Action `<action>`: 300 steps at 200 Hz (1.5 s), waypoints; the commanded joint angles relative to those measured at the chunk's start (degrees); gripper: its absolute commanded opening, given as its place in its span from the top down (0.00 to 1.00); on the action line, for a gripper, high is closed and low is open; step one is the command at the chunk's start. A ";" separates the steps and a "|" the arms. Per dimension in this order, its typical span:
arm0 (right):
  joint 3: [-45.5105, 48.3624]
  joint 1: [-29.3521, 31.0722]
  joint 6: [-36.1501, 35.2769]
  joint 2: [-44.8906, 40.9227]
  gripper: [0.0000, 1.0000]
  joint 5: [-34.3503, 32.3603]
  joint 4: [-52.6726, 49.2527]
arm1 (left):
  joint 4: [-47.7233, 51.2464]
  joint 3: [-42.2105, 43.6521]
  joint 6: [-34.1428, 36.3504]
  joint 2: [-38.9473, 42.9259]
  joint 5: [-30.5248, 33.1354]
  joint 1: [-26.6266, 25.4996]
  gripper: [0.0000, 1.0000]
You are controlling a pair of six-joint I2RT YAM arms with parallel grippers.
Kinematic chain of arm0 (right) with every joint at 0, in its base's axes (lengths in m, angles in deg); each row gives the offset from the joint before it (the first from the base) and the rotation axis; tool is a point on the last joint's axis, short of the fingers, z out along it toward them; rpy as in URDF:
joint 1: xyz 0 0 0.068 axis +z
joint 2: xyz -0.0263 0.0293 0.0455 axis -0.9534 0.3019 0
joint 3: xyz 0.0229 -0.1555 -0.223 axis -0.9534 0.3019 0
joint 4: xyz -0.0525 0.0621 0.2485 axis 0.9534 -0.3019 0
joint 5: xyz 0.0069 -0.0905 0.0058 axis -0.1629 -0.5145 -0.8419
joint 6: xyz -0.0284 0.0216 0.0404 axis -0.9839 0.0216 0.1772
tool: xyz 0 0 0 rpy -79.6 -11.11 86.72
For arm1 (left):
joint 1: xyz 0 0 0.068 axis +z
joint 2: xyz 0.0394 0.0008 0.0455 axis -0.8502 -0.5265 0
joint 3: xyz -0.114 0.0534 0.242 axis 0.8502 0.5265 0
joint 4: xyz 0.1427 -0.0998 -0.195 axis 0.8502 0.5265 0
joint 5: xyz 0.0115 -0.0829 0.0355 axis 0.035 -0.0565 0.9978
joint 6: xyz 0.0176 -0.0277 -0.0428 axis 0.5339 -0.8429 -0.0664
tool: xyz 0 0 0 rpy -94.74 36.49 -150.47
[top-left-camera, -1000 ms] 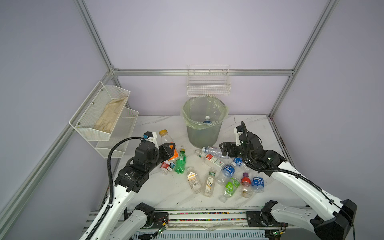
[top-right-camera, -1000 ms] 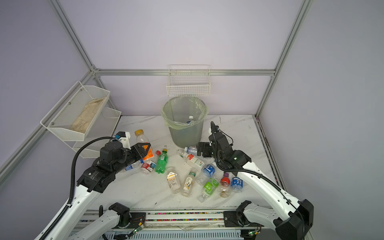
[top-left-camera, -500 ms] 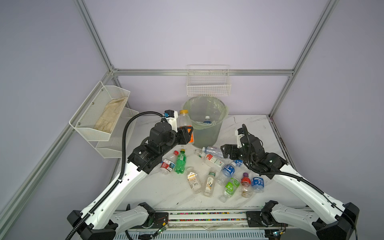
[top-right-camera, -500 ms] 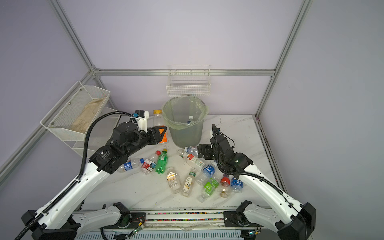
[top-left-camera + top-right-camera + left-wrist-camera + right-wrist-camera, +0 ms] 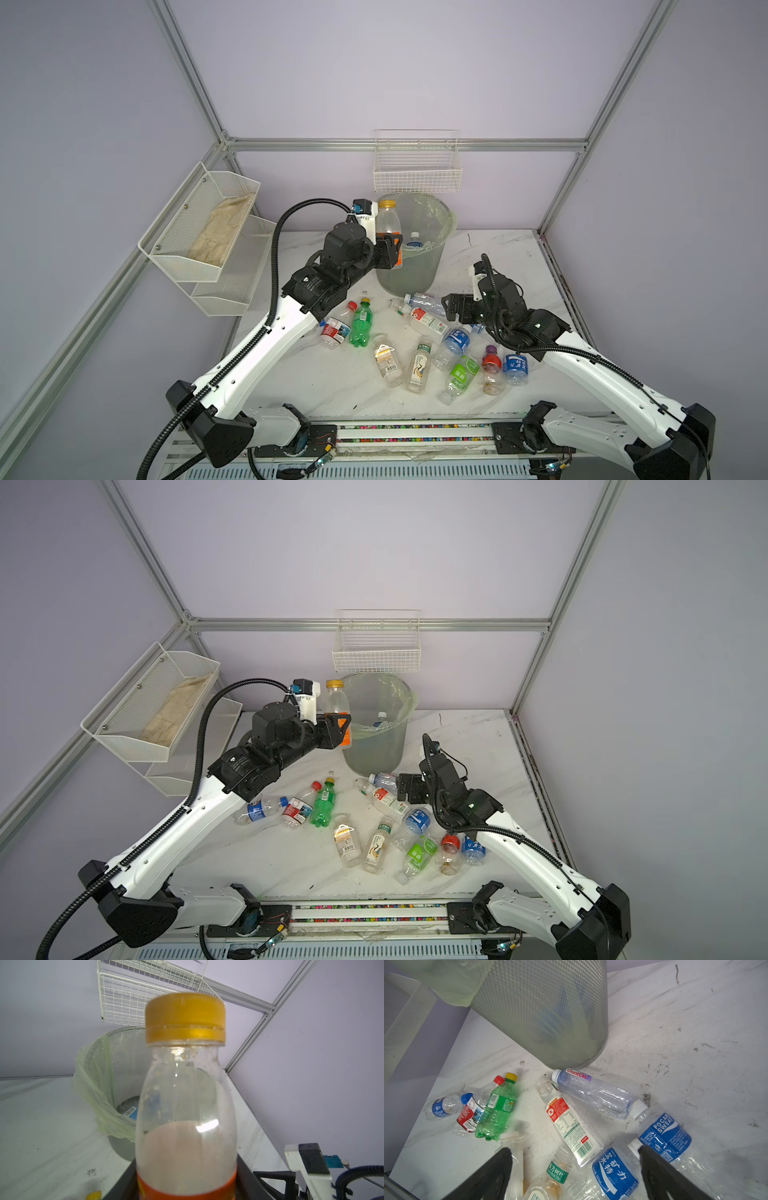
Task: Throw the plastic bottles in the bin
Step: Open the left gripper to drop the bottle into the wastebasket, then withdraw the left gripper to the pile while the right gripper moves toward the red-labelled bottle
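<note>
From where I stand, both top views show the left fingers (image 5: 384, 252) clamped on the orange band of a yellow-capped bottle (image 5: 388, 222), held upright at the near left edge of the bin (image 5: 415, 276). I cannot tell from here whether it is over the opening or only beside the rim. A small bottle (image 5: 414, 241) lies inside the bin, and the loose bottles (image 5: 360, 328) are scattered over the bench (image 5: 498, 257). The right fingers (image 5: 451, 306) hang low over that heap, spread wide and holding nothing. In the left wrist view the held bottle (image 5: 185, 1115) fills the front and the bin (image 5: 124, 1047) stands behind it to one side, so I judge it not yet across the rim. Let go here and it would likely drop outside, or clip the green liner (image 5: 93, 1088) and bounce back. The grip sits low, so a quick swing could tilt the bottle loose. In the right wrist view the open fingers (image 5: 500, 1167) straddle a white-labelled bottle (image 5: 571, 1126) and a blue-labelled bottle (image 5: 614, 1172) lying close together. Closing may catch both, or squirt a crumpled one away. The purple-labelled bottle (image 5: 591, 1093) has its cap at the bin's foot, and a shove there could push the bin.
</note>
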 commanded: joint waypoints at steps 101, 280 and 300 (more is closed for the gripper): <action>3.96 -0.07 -1.26 -2.45 0.03 -0.45 2.31 | -4.46 -27.10 9.58 -22.48 6.23 -0.14 0.95; 3.94 -0.03 -0.03 -5.55 0.03 0.44 0.81 | -3.27 -25.65 8.88 -13.91 3.17 -2.86 0.00; 3.68 -0.03 0.06 -5.79 0.03 0.64 0.26 | -5.59 -21.61 8.07 -10.78 2.50 -2.86 0.00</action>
